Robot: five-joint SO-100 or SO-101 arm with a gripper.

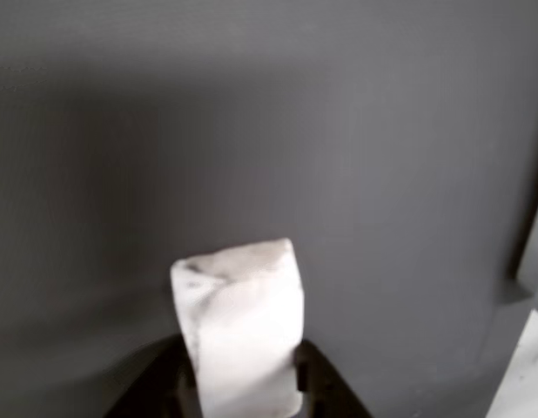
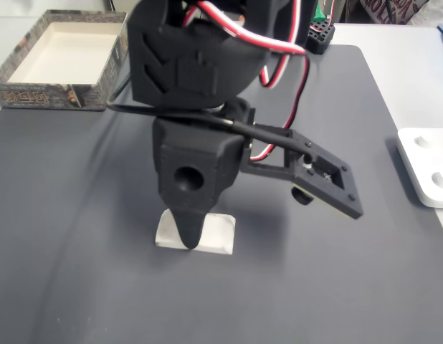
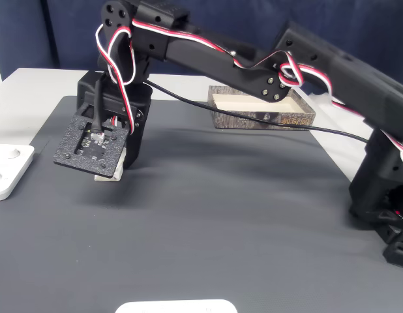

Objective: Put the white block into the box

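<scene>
Gripper (image 2: 187,240) closed around white block (image 1: 243,326), low on the dark mat (image 2: 78,229). Grasp step under way. Next: lifting and carrying to the box (image 2: 13,72), well apart at the mat's corner.

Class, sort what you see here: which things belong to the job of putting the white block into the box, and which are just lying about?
Belong to the job:
- white block
- box
- hand, down at the block

Lying about:
- flat white device with round hollows, off the dark mat's edge
</scene>
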